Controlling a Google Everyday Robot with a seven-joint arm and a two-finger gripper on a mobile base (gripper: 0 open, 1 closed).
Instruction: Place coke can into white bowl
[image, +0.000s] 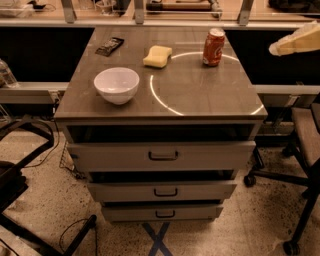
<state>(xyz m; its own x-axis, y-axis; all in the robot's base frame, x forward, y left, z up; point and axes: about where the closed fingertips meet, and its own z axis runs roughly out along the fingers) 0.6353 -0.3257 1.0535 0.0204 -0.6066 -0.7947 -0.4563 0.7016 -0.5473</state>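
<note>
coke can (214, 47) upright, rear right | white bowl (116, 85) front left, well apart | pincer (281, 46) far right, state cannot tell

A grey drawer cabinet (160, 157) with three drawers, each pulled slightly out, stands on a speckled floor (45, 210) marked with a blue tape cross (159, 239). Its surface (200, 90) catches a bright ring of light (151, 89). An office chair (305, 130) sits at the right, and the gripper (295, 42) hangs above it, beyond the surface's edge.
</note>
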